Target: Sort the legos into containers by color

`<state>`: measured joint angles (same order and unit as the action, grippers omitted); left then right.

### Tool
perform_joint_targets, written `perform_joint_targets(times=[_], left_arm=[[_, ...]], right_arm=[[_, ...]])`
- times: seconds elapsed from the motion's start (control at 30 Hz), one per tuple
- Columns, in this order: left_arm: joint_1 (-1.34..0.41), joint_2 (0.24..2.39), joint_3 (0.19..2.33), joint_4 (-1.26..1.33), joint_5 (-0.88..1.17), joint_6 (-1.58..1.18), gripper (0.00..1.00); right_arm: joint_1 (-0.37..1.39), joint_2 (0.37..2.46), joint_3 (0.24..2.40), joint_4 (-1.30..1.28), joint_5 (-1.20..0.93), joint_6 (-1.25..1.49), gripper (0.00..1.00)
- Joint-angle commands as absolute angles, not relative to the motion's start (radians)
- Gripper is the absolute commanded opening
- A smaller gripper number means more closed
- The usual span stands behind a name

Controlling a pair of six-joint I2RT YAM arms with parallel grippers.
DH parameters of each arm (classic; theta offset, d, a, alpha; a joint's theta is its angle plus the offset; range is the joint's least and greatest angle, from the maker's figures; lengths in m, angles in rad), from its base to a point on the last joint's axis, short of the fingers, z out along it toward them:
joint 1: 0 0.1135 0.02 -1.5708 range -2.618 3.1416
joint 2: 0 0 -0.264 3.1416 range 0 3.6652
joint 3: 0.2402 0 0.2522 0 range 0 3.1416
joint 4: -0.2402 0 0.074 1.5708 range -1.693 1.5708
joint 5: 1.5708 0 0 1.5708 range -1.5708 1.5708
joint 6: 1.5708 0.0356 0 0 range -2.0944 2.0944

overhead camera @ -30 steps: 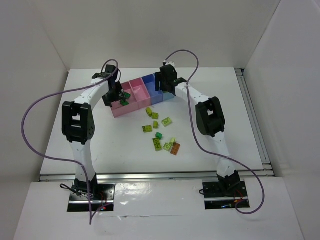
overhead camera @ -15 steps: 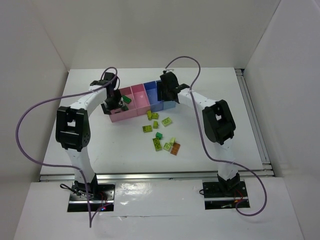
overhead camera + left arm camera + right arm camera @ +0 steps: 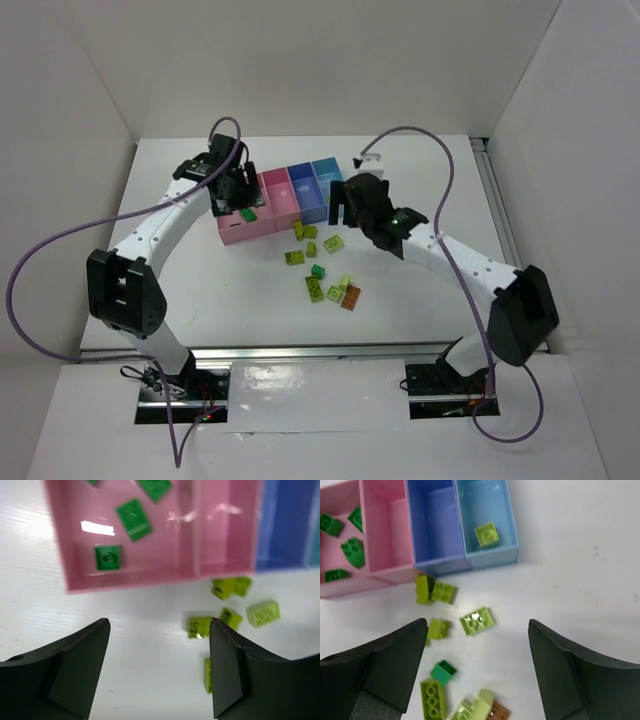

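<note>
The containers (image 3: 292, 205) are a joined row: two pink bins, a darker blue one (image 3: 432, 525) and a light blue one (image 3: 485, 510). The left pink bin (image 3: 75, 530) holds several dark green legos (image 3: 133, 519). The light blue bin holds one yellow-green lego (image 3: 486, 534). Several yellow-green legos (image 3: 333, 243), a green one (image 3: 442, 672) and an orange-brown one (image 3: 350, 298) lie loose on the table in front of the bins. My left gripper (image 3: 160, 665) is open and empty above the left pink bin. My right gripper (image 3: 477, 665) is open and empty above the loose legos.
The second pink bin (image 3: 385, 530) and the darker blue bin hold nothing. White walls enclose the table on three sides. Purple cables loop from both arms. A metal rail (image 3: 510, 240) runs along the table's right edge.
My right gripper has drawn back from the blue bins to above the loose legos. My left gripper has risen higher over the left pink bin.
</note>
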<state>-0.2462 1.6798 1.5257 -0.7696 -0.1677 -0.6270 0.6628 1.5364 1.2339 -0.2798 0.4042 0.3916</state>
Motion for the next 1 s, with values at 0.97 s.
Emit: perform_joint_targets(times=[0.97], left_arm=[[-0.442,1.704,1.307,-0.727,-0.103,-0.660,0.78]], right_arm=[[0.632,1.899,1.187,-0.177,0.213,0.246,0.94]])
